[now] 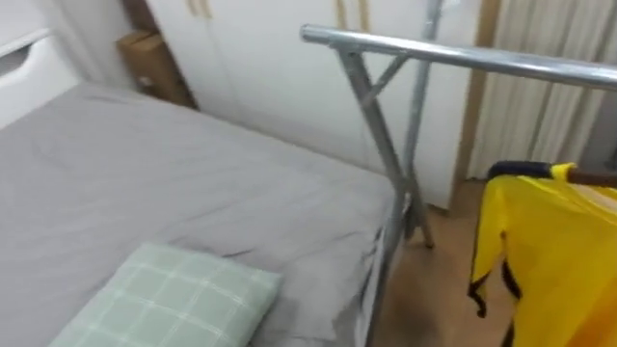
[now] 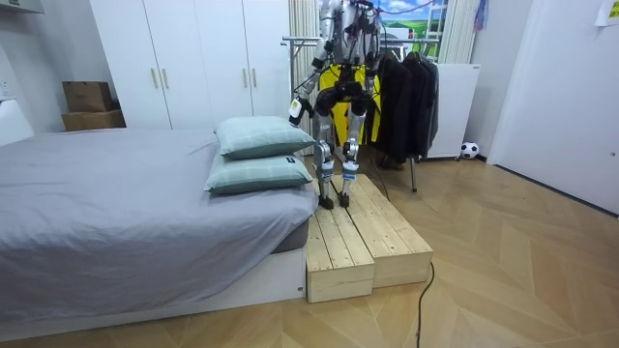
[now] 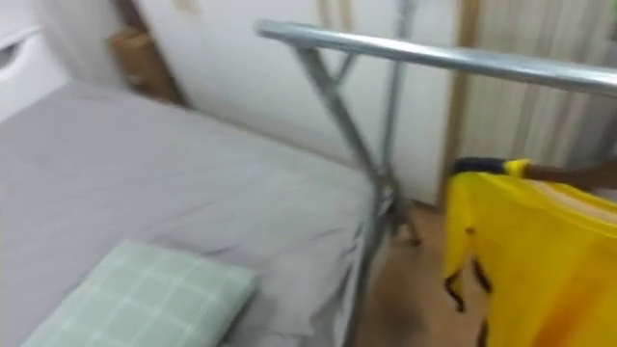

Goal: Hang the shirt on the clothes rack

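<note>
Shirt: in the left eye view we see the yellow shirt (image 1: 554,260) at 4 o'clock, draped on a hanger (image 1: 593,177). It sits below the rail (image 1: 453,56) and apart from it, and we cannot tell what holds the hanger.
Rail: a metal bar running from 12 to 2 o'clock, on slanted legs that come down by the bed's corner.
Bed (image 1: 145,183): a grey sheet from 9 to 6 o'clock, with a green checked pillow (image 1: 174,299) lying at 7 o'clock.
Wardrobe (image 1: 260,67): white doors at 12 o'clock behind the rail, a box (image 1: 149,63) at 10 o'clock and a curtain (image 1: 540,106) at 2 o'clock.
Robot: in the room view we find it at 12 o'clock, standing on a wooden platform (image 2: 363,242) just beside the bed — the shirt shows yellow at its hips.
Left hand (image 2: 298,108): low at the robot's side, toward the bed; it is released and not grasping anything.
Dark clothes (image 2: 401,97): hanging at 1 o'clock, just beside the robot.
Right eye view: the same scene — shirt at 4 o'clock under the rail, pillow at 7 o'clock.
</note>
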You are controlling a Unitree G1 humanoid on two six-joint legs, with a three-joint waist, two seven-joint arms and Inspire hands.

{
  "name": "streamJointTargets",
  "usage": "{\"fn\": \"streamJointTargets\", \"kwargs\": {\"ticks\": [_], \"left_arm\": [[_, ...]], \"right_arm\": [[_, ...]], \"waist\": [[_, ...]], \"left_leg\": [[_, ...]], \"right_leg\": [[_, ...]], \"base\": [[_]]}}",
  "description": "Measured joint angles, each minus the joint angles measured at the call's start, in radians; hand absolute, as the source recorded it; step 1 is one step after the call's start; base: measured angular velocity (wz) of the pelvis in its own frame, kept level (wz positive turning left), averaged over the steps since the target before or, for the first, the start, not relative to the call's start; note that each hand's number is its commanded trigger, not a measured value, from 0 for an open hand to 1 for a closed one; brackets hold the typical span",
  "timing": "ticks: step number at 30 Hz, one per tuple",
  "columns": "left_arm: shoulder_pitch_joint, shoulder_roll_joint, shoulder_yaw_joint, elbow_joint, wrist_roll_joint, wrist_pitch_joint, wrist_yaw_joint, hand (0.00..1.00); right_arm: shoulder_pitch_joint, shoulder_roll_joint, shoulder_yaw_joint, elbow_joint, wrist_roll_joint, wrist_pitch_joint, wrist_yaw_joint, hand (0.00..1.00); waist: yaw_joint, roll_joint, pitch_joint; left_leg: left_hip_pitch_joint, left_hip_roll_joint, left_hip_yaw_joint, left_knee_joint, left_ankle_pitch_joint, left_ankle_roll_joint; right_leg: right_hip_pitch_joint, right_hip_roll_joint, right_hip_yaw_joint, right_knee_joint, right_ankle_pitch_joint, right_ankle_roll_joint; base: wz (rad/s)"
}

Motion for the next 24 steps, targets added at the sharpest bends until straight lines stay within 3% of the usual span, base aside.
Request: {"fn": "streamJointTargets", "kwargs": {"ticks": [1,2,4,5,7,8,9,10,12,14,18,20,22,23,24], "left_arm": [[-0.002,0.000,-0.003,-0.001,0.021,0.004,0.000,0.00],[0.000,0.001,-0.005,-0.001,0.030,0.006,0.000,0.00],[0.012,0.000,-0.016,0.000,0.049,0.024,-0.001,0.00],[0.012,0.000,-0.017,0.000,0.056,0.028,-0.001,0.00],[0.006,0.000,-0.034,-0.003,0.065,0.039,0.006,0.00],[0.003,0.001,-0.037,-0.003,0.066,0.040,0.008,0.00],[-0.005,0.004,-0.042,-0.002,0.065,0.040,0.007,0.00],[-0.017,0.005,-0.055,0.000,0.065,0.040,0.006,0.00],[-0.014,0.006,-0.054,-0.006,0.064,0.040,0.008,0.00],[-0.005,0.006,-0.051,0.004,0.063,0.041,0.015,0.00],[0.003,0.003,-0.040,0.040,0.042,0.039,0.026,0.00],[0.010,0.004,-0.032,0.040,0.043,0.040,0.026,0.00],[0.028,0.006,-0.026,0.040,0.044,0.043,0.026,0.00],[0.029,0.006,-0.023,0.039,0.044,0.045,0.026,0.00],[0.035,0.006,-0.020,0.041,0.043,0.047,0.025,0.00]], "right_arm": [[0.000,-0.007,-0.019,0.000,0.005,0.004,0.000,0.00],[-0.001,-0.011,-0.024,0.000,0.008,0.006,0.001,0.00],[-0.008,-0.017,-0.030,0.000,0.030,0.012,0.001,0.00],[-0.002,-0.017,-0.032,0.000,0.040,0.011,0.001,0.00],[0.003,-0.015,-0.037,-0.001,0.060,0.010,0.002,0.00],[0.005,-0.015,-0.038,-0.001,0.060,0.008,0.003,0.00],[0.014,-0.015,-0.046,0.000,0.060,0.008,0.002,0.00],[0.033,-0.017,-0.047,0.000,0.064,0.003,-0.001,0.00],[0.045,-0.011,-0.042,0.002,0.064,0.001,-0.002,0.00],[0.043,-0.009,-0.036,-0.002,0.064,-0.001,-0.006,0.00],[0.066,-0.006,-0.034,-0.010,0.070,-0.009,-0.028,0.00],[0.083,-0.006,-0.034,-0.010,0.083,-0.009,-0.032,0.00],[0.102,-0.006,-0.039,-0.010,0.096,-0.006,-0.035,0.00],[0.103,-0.005,-0.043,-0.010,0.102,-0.006,-0.035,0.00],[0.103,-0.003,-0.054,-0.010,0.103,-0.006,-0.035,0.00]], "waist": [[-0.007,-0.001,-0.0001],[-0.007,-0.001,0.0000],[-0.014,-0.002,0.0008],[-0.016,-0.001,0.0005],[-0.024,0.003,-0.0035],[-0.030,-0.001,-0.0042],[-0.048,-0.005,-0.0028],[-0.045,-0.010,0.0000],[-0.012,-0.021,-0.0031],[-0.006,-0.017,-0.0014],[-0.013,-0.004,-0.0119],[-0.016,-0.004,-0.0116],[-0.036,0.001,-0.0088],[-0.047,0.000,-0.0086],[-0.067,-0.005,-0.0050]], "left_leg": [[0.040,0.008,0.023,-0.004,0.000,-0.002],[0.059,0.009,0.033,-0.015,0.001,-0.004],[0.142,0.009,0.065,-0.108,-0.001,-0.010],[0.156,0.008,0.073,-0.139,0.000,-0.011],[0.194,0.005,0.105,-0.284,-0.017,-0.049],[0.198,-0.004,0.105,-0.317,-0.019,-0.052],[0.200,-0.017,0.113,-0.364,-0.024,-0.060],[0.214,-0.030,0.128,-0.405,-0.025,-0.064],[0.213,-0.040,0.134,-0.424,-0.023,-0.071],[0.211,-0.044,0.138,-0.428,-0.031,-0.058],[0.213,-0.069,0.130,-0.426,-0.042,-0.018],[0.213,-0.079,0.116,-0.423,-0.041,-0.003],[0.213,-0.087,0.067,-0.421,-0.038,0.014],[0.212,-0.089,0.049,-0.421,-0.036,0.018],[0.211,-0.094,0.010,-0.421,-0.033,0.027]], "right_leg": [[0.001,-0.004,-0.055,0.002,-0.001,0.001],[-0.002,-0.006,-0.078,0.004,-0.001,0.001],[-0.013,-0.011,-0.175,0.019,-0.003,0.006],[-0.014,-0.011,-0.199,0.023,-0.004,0.006],[-0.028,-0.029,-0.248,0.076,-0.011,0.020],[-0.031,-0.038,-0.230,0.095,-0.013,0.022],[-0.042,-0.046,-0.167,0.111,-0.012,0.021],[-0.051,-0.053,-0.123,0.121,-0.005,0.011],[-0.072,-0.064,-0.066,0.132,0.020,0.004],[-0.076,-0.074,-0.048,0.132,0.050,0.004],[-0.073,-0.105,0.001,0.138,0.096,0.013],[-0.075,-0.108,0.068,0.136,0.114,0.026],[-0.063,-0.110,0.160,0.133,0.134,0.052],[-0.058,-0.112,0.173,0.132,0.137,0.058],[-0.048,-0.111,0.242,0.130,0.146,0.078]], "base": [[1.62],[1.44],[1.29],[1.28],[1.23],[1.41],[1.48],[1.29],[0.33],[-0.05],[0.06],[0.23],[0.55],[0.83],[1.03]]}}
